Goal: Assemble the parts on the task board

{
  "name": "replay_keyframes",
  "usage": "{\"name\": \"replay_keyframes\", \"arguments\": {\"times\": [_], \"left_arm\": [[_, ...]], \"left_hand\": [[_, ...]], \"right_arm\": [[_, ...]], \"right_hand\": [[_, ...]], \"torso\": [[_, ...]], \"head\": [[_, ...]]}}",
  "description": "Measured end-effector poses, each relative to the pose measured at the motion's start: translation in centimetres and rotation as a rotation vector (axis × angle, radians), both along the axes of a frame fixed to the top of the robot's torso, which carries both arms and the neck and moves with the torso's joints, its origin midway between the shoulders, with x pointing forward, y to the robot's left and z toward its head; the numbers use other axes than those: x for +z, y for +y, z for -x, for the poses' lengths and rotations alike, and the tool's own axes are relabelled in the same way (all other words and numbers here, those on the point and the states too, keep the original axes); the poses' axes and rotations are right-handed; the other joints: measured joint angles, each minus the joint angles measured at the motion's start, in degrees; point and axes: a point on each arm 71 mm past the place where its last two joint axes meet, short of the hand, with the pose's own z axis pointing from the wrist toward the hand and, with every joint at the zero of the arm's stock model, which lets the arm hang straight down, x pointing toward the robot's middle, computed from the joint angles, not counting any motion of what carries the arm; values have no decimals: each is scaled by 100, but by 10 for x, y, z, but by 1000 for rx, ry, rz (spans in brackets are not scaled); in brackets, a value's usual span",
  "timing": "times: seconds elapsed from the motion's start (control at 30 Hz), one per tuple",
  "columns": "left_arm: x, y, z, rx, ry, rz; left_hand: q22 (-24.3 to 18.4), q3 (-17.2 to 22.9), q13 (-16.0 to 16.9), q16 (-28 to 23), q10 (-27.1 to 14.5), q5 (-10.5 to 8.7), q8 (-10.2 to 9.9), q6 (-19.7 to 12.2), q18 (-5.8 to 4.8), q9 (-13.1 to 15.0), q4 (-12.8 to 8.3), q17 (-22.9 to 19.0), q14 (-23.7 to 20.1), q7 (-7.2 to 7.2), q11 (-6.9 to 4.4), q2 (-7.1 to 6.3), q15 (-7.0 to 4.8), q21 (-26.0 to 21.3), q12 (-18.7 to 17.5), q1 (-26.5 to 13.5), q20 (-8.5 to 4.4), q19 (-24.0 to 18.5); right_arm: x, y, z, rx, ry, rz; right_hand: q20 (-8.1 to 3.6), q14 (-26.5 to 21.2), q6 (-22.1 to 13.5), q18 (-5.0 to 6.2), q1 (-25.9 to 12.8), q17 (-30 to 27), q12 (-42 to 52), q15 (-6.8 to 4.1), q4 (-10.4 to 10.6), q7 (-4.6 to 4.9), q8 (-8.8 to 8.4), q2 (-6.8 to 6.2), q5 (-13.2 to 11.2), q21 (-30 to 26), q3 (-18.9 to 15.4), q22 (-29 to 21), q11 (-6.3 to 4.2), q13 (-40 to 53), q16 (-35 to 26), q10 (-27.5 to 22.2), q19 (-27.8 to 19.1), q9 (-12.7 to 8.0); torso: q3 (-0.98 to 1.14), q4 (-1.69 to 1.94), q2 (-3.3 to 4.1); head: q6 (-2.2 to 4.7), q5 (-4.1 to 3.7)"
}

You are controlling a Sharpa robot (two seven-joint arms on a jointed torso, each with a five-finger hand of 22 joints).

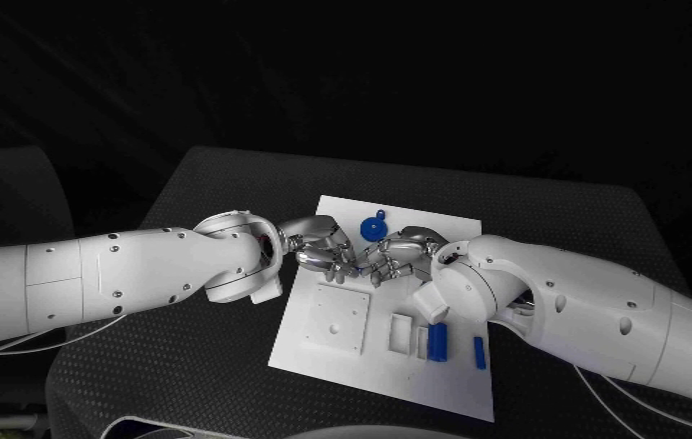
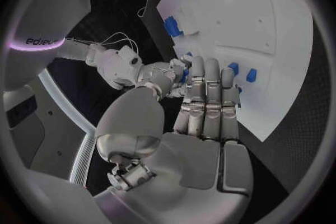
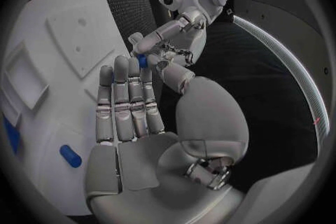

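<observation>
The white task board [image 1: 325, 339] lies mid-table. My left hand [image 1: 320, 247] and right hand [image 1: 398, 255] meet fingertip to fingertip just above its upper part. A small blue part [image 2: 183, 75] [image 3: 142, 60] sits between the thumbs and fingertips of both hands; which hand grips it is unclear. In each wrist view the long fingers of the left hand [image 2: 209, 102] and the right hand [image 3: 127, 105] lie straight and side by side. A round blue part [image 1: 375, 227] sits on the board just beyond the hands.
A blue block [image 1: 437, 342] and a blue peg [image 1: 479, 351] lie at the board's near right, beside two open white trays [image 1: 430, 305]. A square recessed plate [image 1: 336, 323] takes up the board's near left. Black table surrounds the board.
</observation>
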Motion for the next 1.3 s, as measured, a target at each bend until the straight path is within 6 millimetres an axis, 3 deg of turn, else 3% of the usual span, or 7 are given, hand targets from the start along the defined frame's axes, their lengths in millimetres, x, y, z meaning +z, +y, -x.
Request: {"name": "replay_keyframes", "arguments": {"times": [0.47,1.2,1.3], "left_arm": [[-1,-1,0,2,2,-12],[-2,1,0,12,7,-17],[-2,2,0,14,8,-18]], "left_hand": [[-1,20,-1,0,0,23,-1,0,0,5,11,0,0,0,0,2,0,0,0,16,0,0],[-3,19,3,0,0,21,-41,1,-1,10,11,1,0,1,1,7,0,0,0,22,1,-1],[-3,19,3,0,-1,21,-22,1,-1,11,11,-3,0,1,1,7,0,0,0,22,1,-1]], "right_arm": [[0,1,0,5,-8,4],[1,-2,-2,17,-50,29],[0,-6,-4,10,-51,27]], "right_hand": [[0,0,10,0,0,10,55,0,-1,28,-29,1,1,0,30,0,-39,20,23,60,0,37],[-20,20,11,0,0,18,38,-20,-1,27,-16,1,6,21,61,0,-17,19,22,36,20,38],[42,-131,-190,1,-232,-19,-123,98,23,119,-134,-21,183,-51,25,0,119,-21,-75,-186,-114,59]], "torso": [[2,-1,1],[-1,2,1],[-1,3,1]], "head": [[-2,3],[1,-21],[2,-21]]}}
